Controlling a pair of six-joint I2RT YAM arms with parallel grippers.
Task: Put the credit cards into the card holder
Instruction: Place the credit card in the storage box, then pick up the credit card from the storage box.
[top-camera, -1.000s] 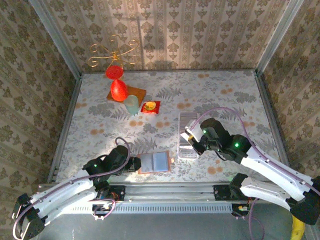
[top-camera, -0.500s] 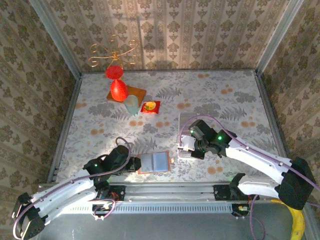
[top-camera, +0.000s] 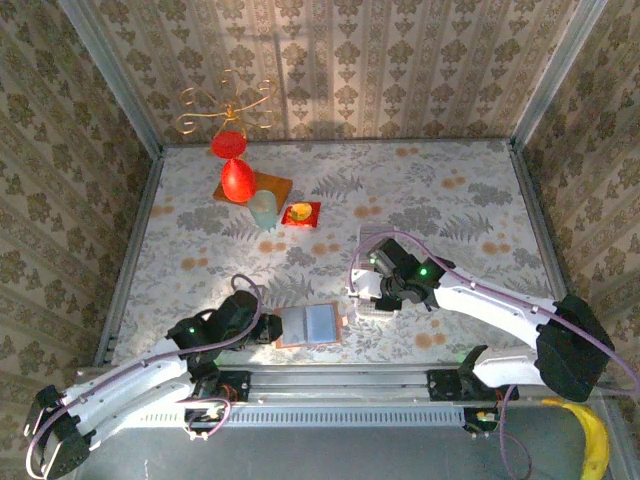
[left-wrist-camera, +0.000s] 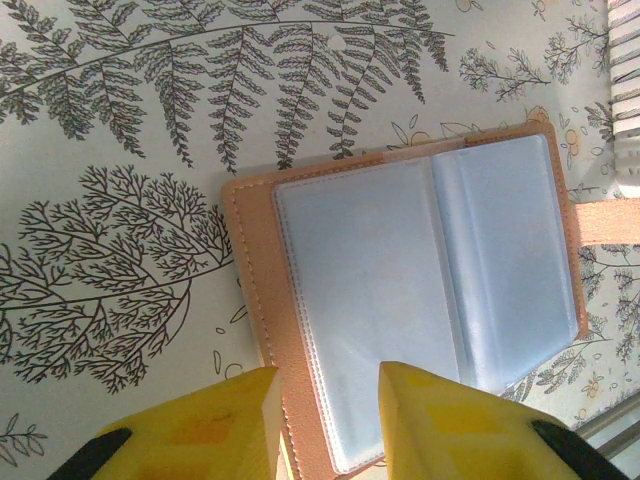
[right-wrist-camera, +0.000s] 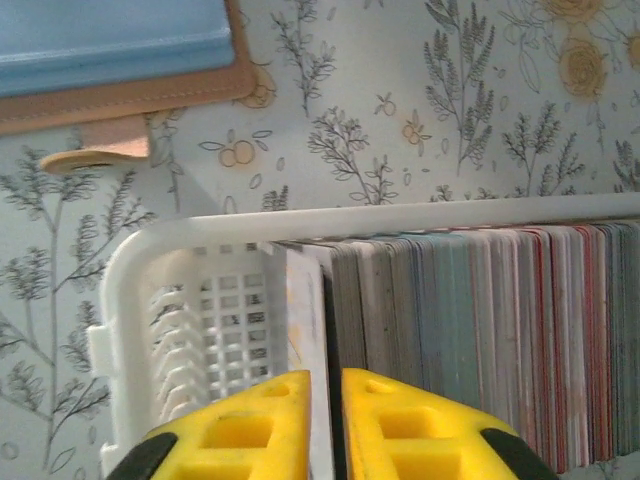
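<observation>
The card holder (top-camera: 310, 325) lies open near the table's front edge, tan with pale blue clear sleeves (left-wrist-camera: 400, 290). My left gripper (top-camera: 270, 328) is at its left edge. Its yellow fingertips (left-wrist-camera: 328, 400) stand apart over the holder's near border, clamping nothing. The credit cards (right-wrist-camera: 470, 340) stand packed on edge in a white ribbed tray (right-wrist-camera: 400, 222). My right gripper (top-camera: 368, 290) is over the tray's near end. Its jaws (right-wrist-camera: 326, 375) are open only a narrow slit, and the top edge of the endmost pale card (right-wrist-camera: 305, 310) sits in that slit.
The tray (top-camera: 370, 312) runs front to back just right of the card holder, whose strap tab (right-wrist-camera: 95, 155) points toward it. At the back left stand a red vase (top-camera: 235, 180), a pale cup (top-camera: 262, 210), a red coaster (top-camera: 302, 213) and a gold wire stand (top-camera: 225, 105). Walls enclose three sides.
My right gripper has come down over the tray's near end, and its jaws have parted a crack. The left arm and holder have stayed still.
</observation>
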